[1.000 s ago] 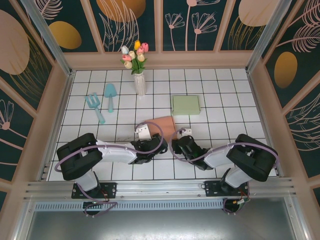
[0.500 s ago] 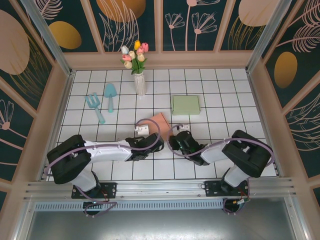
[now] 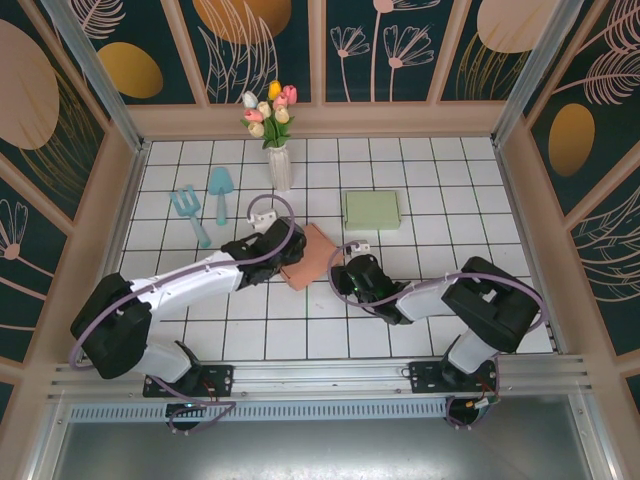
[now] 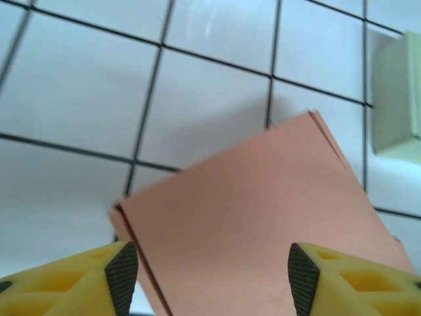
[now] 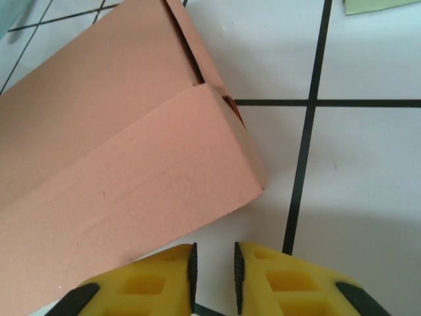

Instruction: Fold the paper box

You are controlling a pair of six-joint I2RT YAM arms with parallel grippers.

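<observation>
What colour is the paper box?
The paper box is plain salmon pink, clearest in the right wrist view.

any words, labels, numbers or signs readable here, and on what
None can be read. The flat salmon-pink paper box, the pale green square box, the white vase of tulips and the light blue toy fork and trowel are unprinted; the wall panels bear plant patterns, no lettering.

We see bright, even light falling from above on the white tabletop [image 3: 480,200], with only short, soft shadows beside the pink paper box [image 3: 310,255]. A pale glare sheens the tiles [image 4: 217,26] in the left wrist view, where the near yellow fingers [image 4: 79,280] look blurred, perhaps too close to focus.
</observation>
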